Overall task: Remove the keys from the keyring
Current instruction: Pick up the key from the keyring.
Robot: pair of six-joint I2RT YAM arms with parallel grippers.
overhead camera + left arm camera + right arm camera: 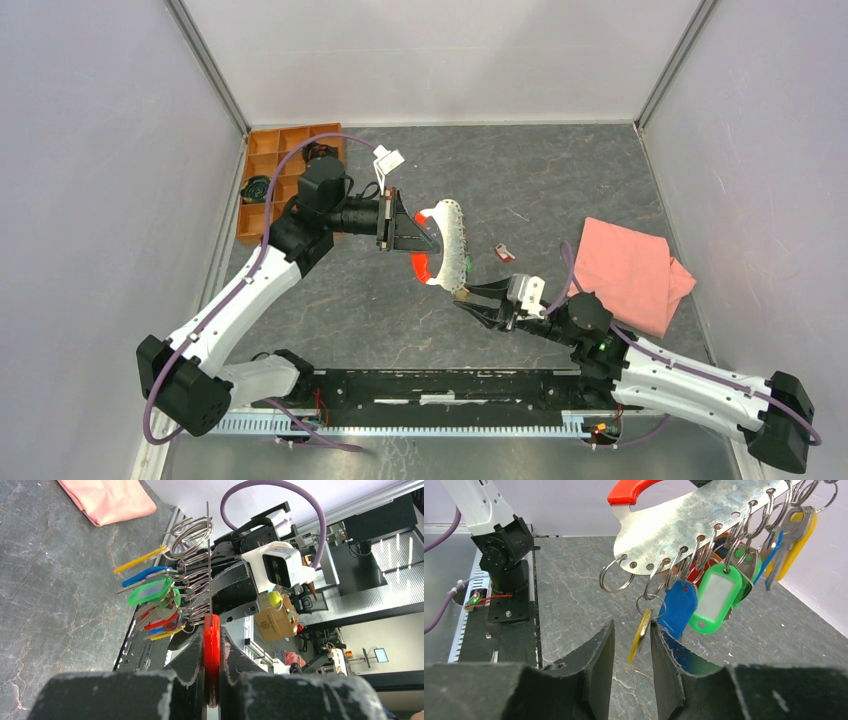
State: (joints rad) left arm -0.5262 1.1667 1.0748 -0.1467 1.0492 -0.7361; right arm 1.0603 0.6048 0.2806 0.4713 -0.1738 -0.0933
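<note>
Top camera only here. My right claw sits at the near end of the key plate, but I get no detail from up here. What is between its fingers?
Observer: In the right wrist view, a yellow key hangs edge-on from the key plate, between the fingers of the right claw.
Operator: Is it gripped?
Observer: No. The jaws stand apart, and there is a clear gap between the key and one finger.
Operator: Anything crowding it?
Observer: A blue tag hangs right beside the yellow key, on the side of the other finger.
</note>
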